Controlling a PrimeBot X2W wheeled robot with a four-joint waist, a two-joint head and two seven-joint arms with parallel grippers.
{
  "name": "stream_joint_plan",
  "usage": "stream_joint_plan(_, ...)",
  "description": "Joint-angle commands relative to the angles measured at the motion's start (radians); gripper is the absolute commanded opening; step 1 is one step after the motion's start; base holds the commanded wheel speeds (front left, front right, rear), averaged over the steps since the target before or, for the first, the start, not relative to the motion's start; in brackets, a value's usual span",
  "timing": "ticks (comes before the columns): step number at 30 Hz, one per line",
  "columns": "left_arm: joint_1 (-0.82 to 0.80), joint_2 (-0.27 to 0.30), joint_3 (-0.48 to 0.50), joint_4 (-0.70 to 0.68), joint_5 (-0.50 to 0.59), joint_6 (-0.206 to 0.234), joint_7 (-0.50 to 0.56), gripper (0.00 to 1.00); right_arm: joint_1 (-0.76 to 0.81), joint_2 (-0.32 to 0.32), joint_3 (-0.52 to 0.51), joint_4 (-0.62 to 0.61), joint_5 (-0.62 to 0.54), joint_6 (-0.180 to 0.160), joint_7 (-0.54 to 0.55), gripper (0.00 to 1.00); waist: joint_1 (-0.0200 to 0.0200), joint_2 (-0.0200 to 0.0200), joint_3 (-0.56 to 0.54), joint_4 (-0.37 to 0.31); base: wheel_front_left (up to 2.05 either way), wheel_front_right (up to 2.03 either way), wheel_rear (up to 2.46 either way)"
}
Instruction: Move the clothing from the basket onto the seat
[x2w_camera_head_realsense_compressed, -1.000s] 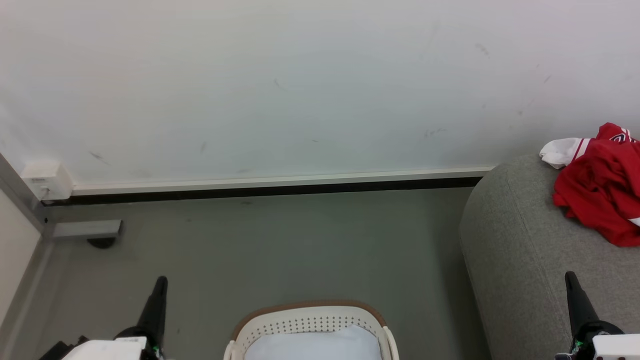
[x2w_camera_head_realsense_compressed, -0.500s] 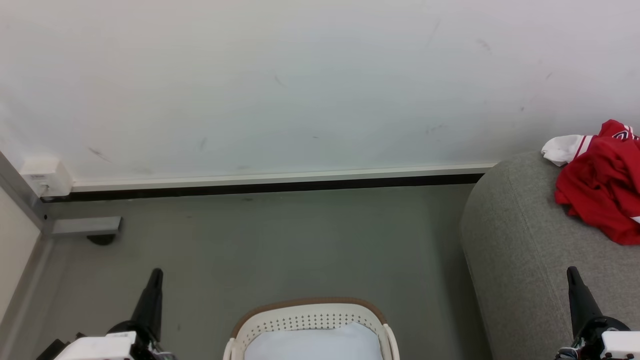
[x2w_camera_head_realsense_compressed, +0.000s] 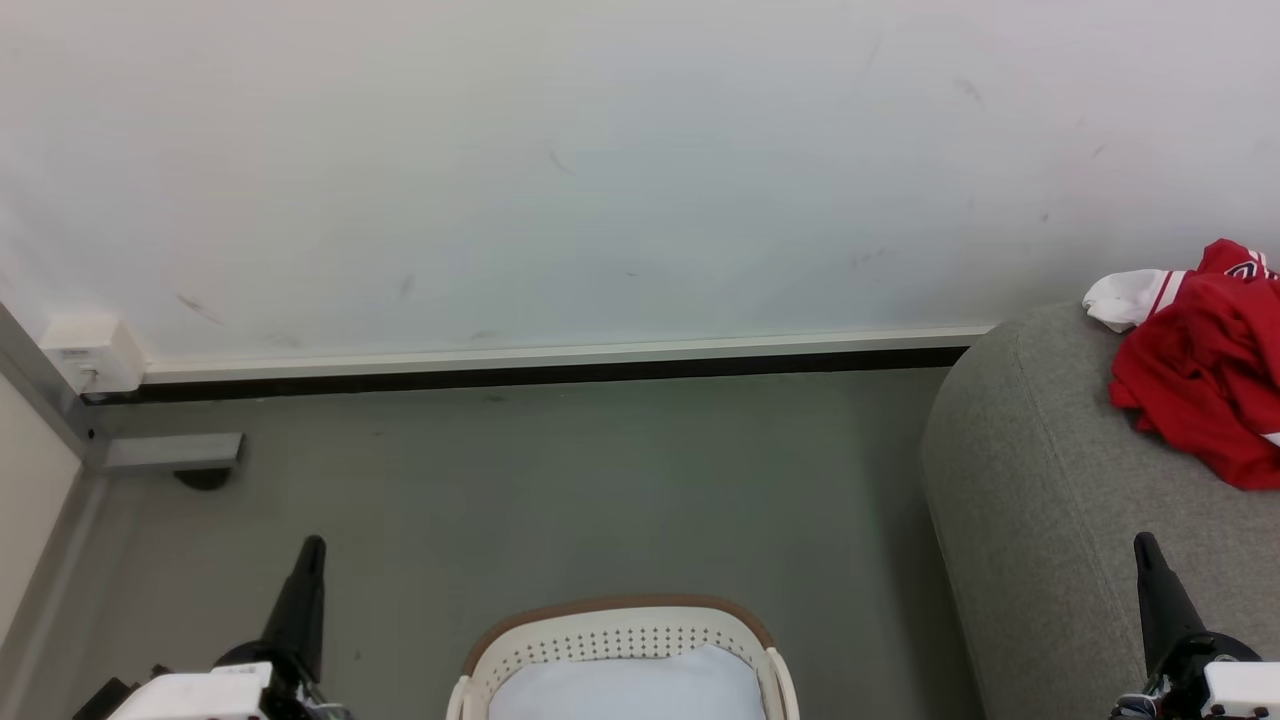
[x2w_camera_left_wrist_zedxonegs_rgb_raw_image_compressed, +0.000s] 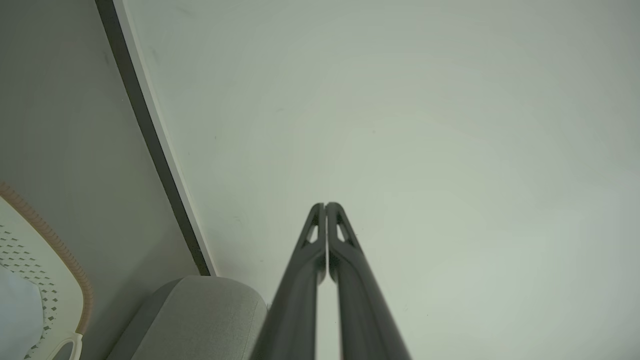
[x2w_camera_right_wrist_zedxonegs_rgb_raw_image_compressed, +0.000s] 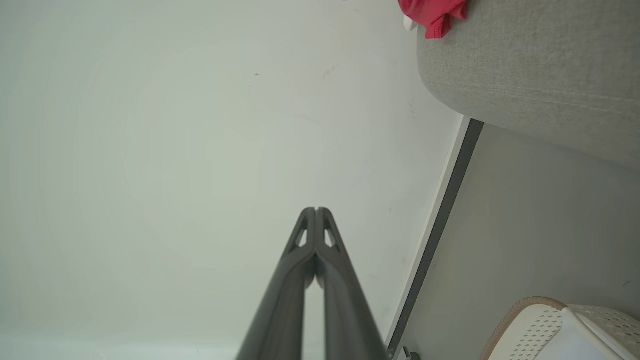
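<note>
Over the last second the whole head view has slid up a touch, which is a camera shift rather than a move of the things. In the last half second nothing has changed. The red clothing (x2w_camera_head_realsense_compressed: 1205, 390) lies crumpled on the seat (x2w_camera_head_realsense_compressed: 1040, 500) at 3 o'clock, well apart from the basket (x2w_camera_head_realsense_compressed: 620, 640) at 6 o'clock. The left hand (x2w_camera_head_realsense_compressed: 312, 548) at 7 o'clock and the right hand (x2w_camera_head_realsense_compressed: 1143, 545) at 5 o'clock are both clenched on nothing, clear of everything. The transfer looks done. A pale material (x2w_camera_head_realsense_compressed: 630, 685) sits inside the basket; whether it is more clothing to move cannot be told.
</note>
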Motion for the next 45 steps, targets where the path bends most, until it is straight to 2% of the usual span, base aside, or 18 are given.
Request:
stream_joint_plan(1, -0.01, 0.002, 0.003, -0.003, -0.014, -0.002, 0.004, 0.0, -0.013, -0.008, -0.004, -0.006, 0.002, -0.002, 0.004, 0.0, 0.0, 0.0, 0.0, 0.0, 0.0, 0.0, 0.0)
stream_joint_plan(45, -0.009, 0.002, 0.002, -0.003, -0.014, -0.002, 0.004, 0.0, -0.013, -0.008, -0.004, -0.006, 0.002, -0.002, 0.004, 0.0, 0.0, 0.0, 0.0, 0.0, 0.0, 0.0, 0.0)
